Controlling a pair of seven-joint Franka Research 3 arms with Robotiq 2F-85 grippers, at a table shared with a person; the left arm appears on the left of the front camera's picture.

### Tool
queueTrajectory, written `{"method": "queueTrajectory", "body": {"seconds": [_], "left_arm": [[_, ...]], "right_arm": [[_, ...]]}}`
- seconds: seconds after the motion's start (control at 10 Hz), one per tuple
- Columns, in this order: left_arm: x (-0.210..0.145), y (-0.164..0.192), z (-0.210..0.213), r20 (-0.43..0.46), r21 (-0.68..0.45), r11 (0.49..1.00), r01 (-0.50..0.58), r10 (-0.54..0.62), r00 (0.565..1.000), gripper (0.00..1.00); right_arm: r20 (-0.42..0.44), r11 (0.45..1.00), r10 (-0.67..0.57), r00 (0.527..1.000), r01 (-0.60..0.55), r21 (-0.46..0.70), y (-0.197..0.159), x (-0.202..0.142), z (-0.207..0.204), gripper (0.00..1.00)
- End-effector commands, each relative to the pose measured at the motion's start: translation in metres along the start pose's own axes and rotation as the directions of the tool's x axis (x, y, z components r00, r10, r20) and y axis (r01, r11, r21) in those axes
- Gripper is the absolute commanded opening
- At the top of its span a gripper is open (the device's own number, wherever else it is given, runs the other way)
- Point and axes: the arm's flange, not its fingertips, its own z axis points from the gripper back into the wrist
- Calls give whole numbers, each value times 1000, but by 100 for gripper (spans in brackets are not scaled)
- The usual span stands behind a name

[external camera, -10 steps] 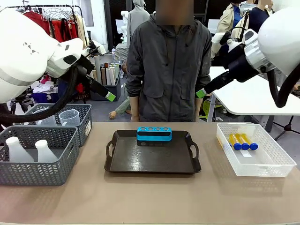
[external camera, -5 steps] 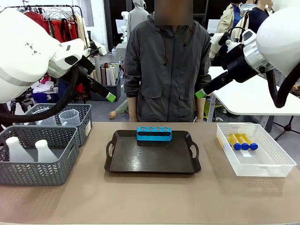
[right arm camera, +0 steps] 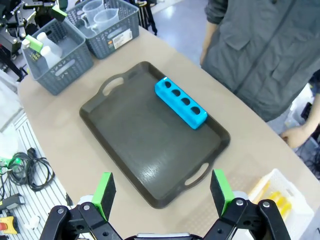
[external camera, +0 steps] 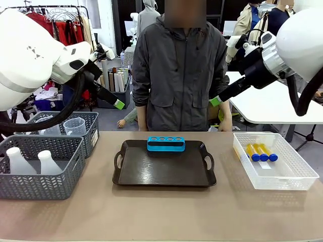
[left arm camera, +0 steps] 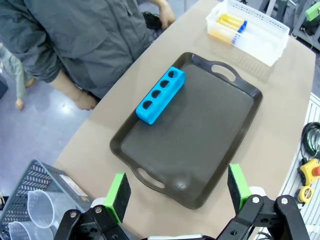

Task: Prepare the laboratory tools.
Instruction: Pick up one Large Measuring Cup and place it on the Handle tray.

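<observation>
Both pincers hang high above the counter, my left pincer and my right pincer alike spread wide and empty. The blue tube rack sits at the far edge of the black tray. The tubes lie in the white basket on my right, the measuring cup and flasks in grey baskets on my left. I judge the gathering barely started; next, one arm must come down over a basket and close squarely on one piece.

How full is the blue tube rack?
Empty: all four holes of the blue rack look dark and open; the blue-capped tubes lie in the white basket.
</observation>
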Motion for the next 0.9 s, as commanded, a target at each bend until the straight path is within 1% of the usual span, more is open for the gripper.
{"method": "queueTrajectory", "body": {"seconds": [0.0,0.5,0.6,0.7,0.8], "left_arm": [[-1,1,2,8,-13,1000,-5,5,1000,100],[0,0,0,0,0,1000,0,0,1000,100],[12,2,10,-106,105,995,2,10,994,100],[23,11,18,-197,195,981,11,29,980,100],[28,24,20,-251,250,966,-71,135,958,100]], "right_arm": [[4,1000,-9,1000,9,5,0,0,0,100],[4,1000,-9,1000,9,5,0,0,0,100],[4,1000,-9,1000,9,5,0,0,0,100],[4,1000,-9,1000,9,5,0,0,0,100],[4,1000,-9,1000,9,5,0,0,0,100]]}}
